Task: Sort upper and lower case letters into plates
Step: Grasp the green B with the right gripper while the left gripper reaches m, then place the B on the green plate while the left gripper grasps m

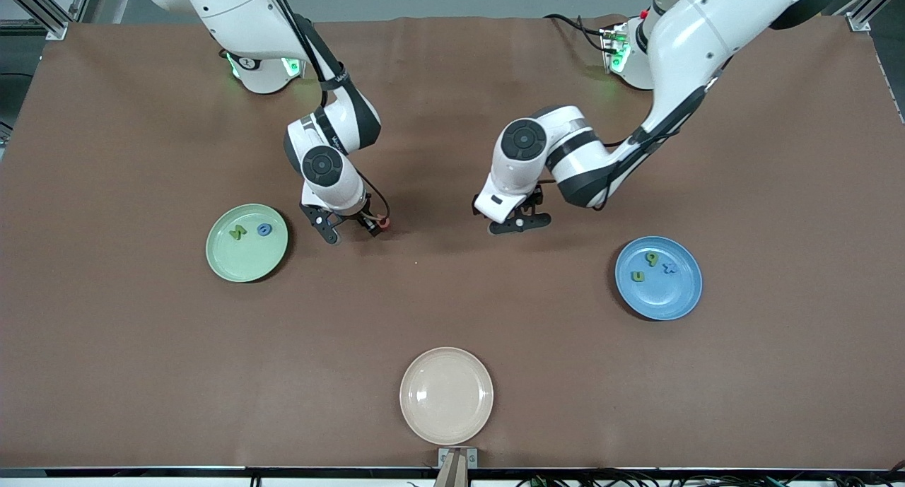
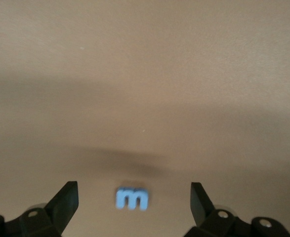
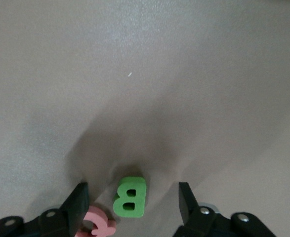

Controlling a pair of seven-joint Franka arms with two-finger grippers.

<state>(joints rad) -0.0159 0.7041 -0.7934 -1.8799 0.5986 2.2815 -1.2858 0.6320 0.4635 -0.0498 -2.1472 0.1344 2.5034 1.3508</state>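
My right gripper point(image 1: 352, 227) is down at the table beside the mint green plate point(image 1: 240, 264). In the right wrist view it point(image 3: 133, 192) stands open around a green letter B point(image 3: 130, 198), with a gap on each side. A pink letter point(image 3: 100, 224) point(image 1: 383, 223) lies against one finger. My left gripper point(image 1: 520, 224) hovers low over the table's middle, open, with a small blue letter m point(image 2: 132, 198) between its fingers point(image 2: 65, 197), untouched. The green plate holds a green letter point(image 1: 238, 232) and a blue one point(image 1: 264, 229). The blue plate point(image 1: 664, 300) holds three letters.
A cream-white plate point(image 1: 446, 395) sits near the table's front edge, nearer to the front camera than both grippers. The brown mat point(image 1: 141, 367) covers the whole table.
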